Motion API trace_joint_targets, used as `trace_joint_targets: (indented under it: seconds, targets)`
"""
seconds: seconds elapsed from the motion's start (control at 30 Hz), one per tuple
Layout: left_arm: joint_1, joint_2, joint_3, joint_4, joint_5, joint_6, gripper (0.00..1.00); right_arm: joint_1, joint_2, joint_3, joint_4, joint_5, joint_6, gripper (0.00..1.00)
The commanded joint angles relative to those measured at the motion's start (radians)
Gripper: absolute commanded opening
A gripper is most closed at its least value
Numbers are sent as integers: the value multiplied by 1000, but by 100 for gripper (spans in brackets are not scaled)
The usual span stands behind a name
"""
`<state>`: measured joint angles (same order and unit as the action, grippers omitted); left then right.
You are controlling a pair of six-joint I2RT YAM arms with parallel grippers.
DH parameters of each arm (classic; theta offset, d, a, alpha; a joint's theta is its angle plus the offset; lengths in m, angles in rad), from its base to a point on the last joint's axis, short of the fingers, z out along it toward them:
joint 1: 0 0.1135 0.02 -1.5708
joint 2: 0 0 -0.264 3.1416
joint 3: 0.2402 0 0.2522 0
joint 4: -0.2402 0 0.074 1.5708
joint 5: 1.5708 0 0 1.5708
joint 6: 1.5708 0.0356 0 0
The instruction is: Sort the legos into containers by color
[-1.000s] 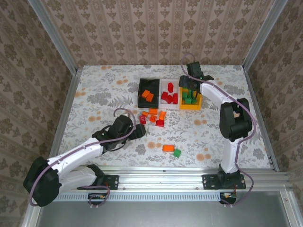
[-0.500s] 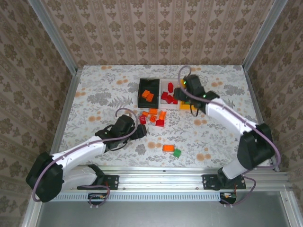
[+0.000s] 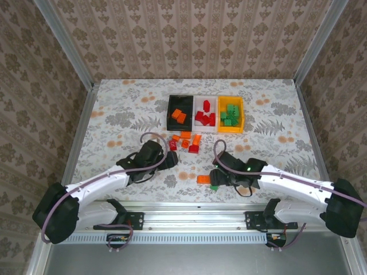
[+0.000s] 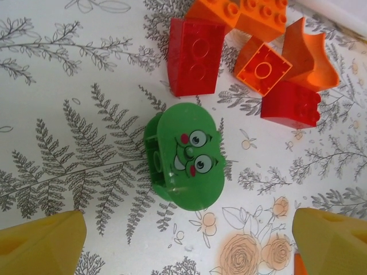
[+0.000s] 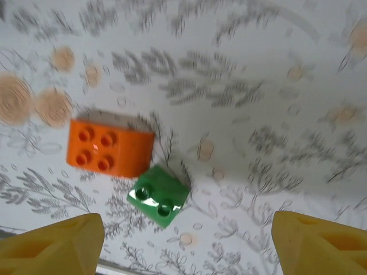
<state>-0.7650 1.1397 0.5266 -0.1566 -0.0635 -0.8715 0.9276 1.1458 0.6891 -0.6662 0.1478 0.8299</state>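
Three containers stand in a row at the back: black (image 3: 170, 114) with orange legos, white (image 3: 205, 98) with red ones, yellow (image 3: 230, 129) with green ones. Loose red and orange legos (image 3: 186, 140) lie in front of them. My left gripper (image 3: 172, 159) is open just short of that pile, over a rounded green brick with a cartoon face (image 4: 186, 157); nothing sits between its fingertips (image 4: 40, 243). My right gripper (image 3: 215, 177) is open low over an orange brick (image 5: 109, 148) and a small green brick (image 5: 157, 196) that touch each other; its fingertips (image 5: 321, 243) straddle the green one.
A red brick (image 4: 195, 56), orange pieces (image 4: 262, 67) and another red brick (image 4: 291, 104) lie just beyond the green face brick. The table's front rail (image 3: 195, 209) runs close behind the right gripper. Metal frame posts (image 3: 80, 137) bound the flowered table.
My right arm has swung from above the yellow container down to the front of the table, over the orange and green bricks. The left arm has barely moved.
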Motion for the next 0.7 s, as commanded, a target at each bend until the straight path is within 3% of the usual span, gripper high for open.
trace_joint_targets:
  seconds: [0.0, 0.4, 0.67]
  targets:
    - [3, -1, -8, 28, 18, -9, 95, 49, 58, -13, 16, -58, 95, 79]
    - [1, -36, -37, 19, -1, -17, 95, 105, 238, 47, 107, -42, 155, 75]
    - [3, -40, -35, 6, -2, -6, 95, 87, 323, 100, 66, 45, 106, 64]
